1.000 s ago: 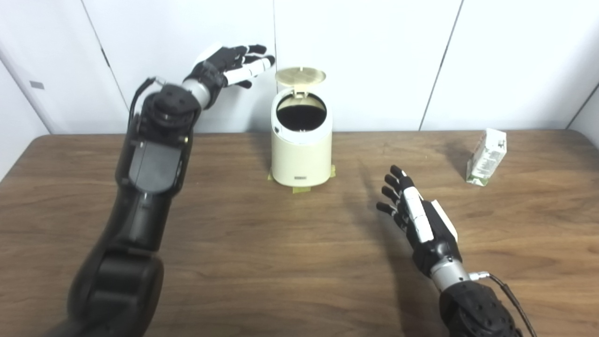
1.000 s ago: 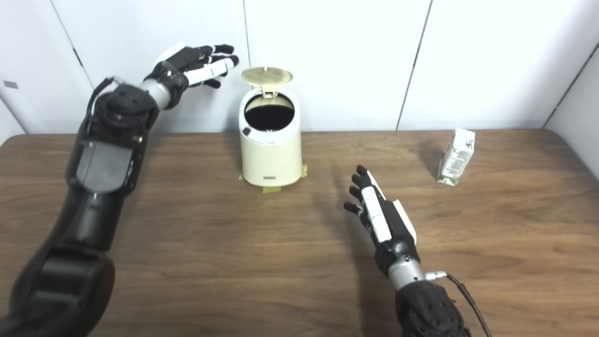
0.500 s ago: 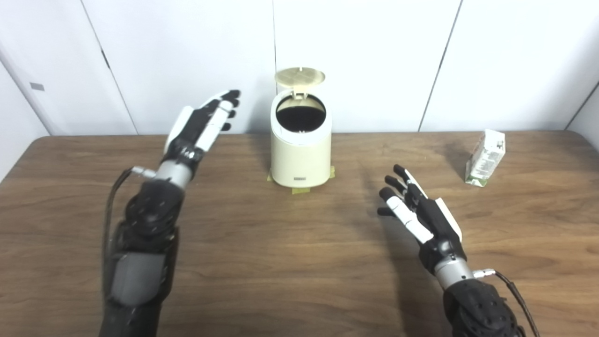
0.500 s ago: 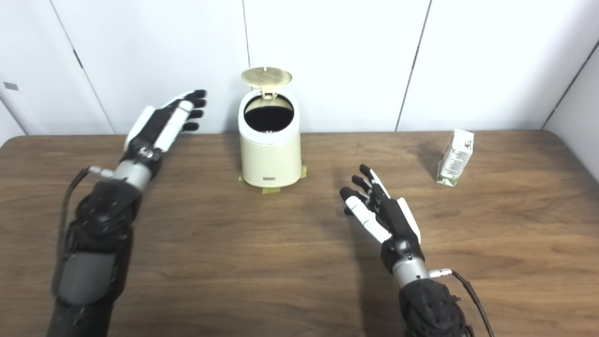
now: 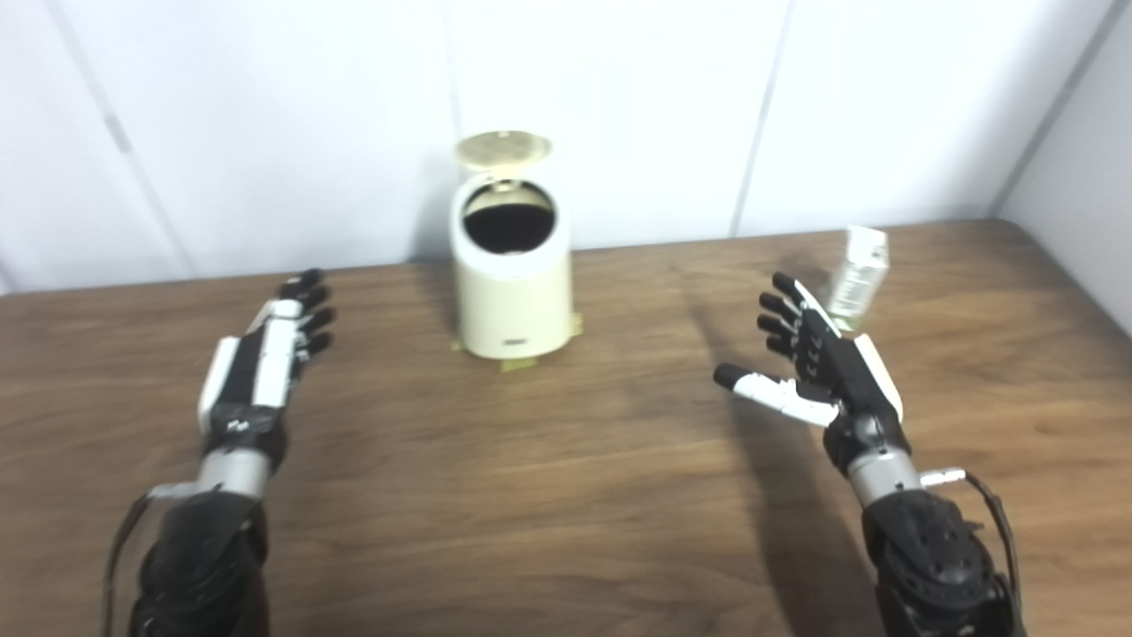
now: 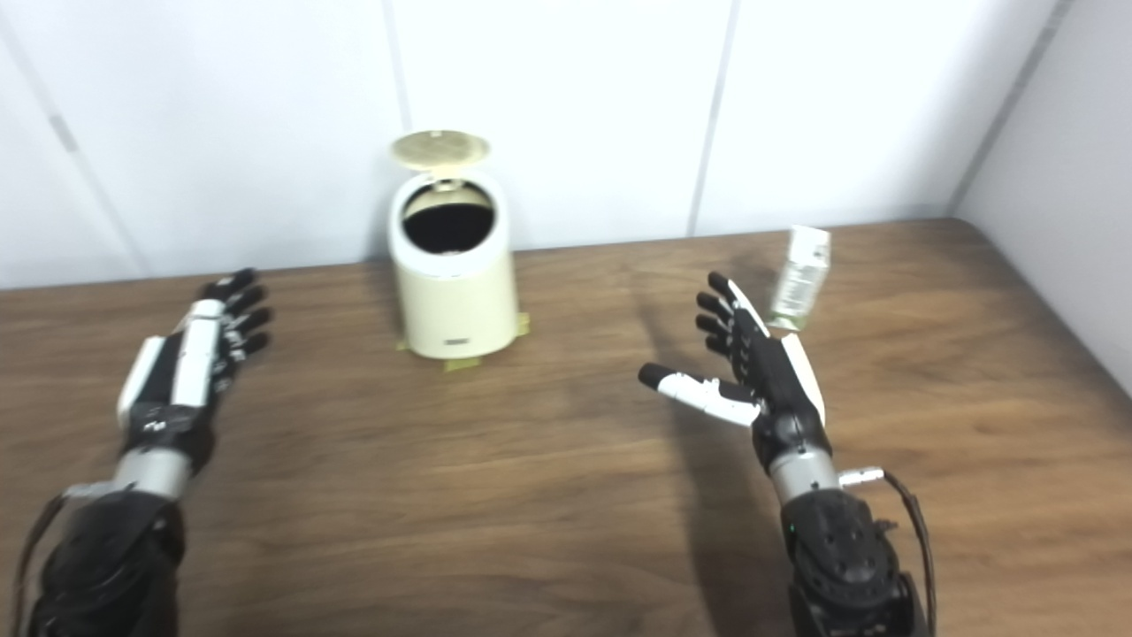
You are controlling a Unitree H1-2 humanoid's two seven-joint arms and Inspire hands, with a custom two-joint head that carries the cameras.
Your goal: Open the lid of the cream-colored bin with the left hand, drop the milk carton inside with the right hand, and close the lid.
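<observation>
The cream-colored bin (image 5: pixel 512 292) stands at the back middle of the table, its round lid (image 5: pixel 502 149) swung up and its dark inside showing. The milk carton (image 5: pixel 859 266) stands upright at the back right of the table. My left hand (image 5: pixel 263 363) is open and empty, well above the table to the left of the bin. My right hand (image 5: pixel 814 363) is open and empty, thumb spread, a short way in front and left of the carton and apart from it.
The wooden table (image 5: pixel 548 495) spans the view. A white panelled wall (image 5: pixel 619 106) stands right behind the bin. Tape patches (image 5: pixel 517 363) lie at the bin's base.
My left hand has come down from beside the lid to well above the table at the left. My right hand has moved toward the carton and swung its thumb to the left. The camera has turned right.
</observation>
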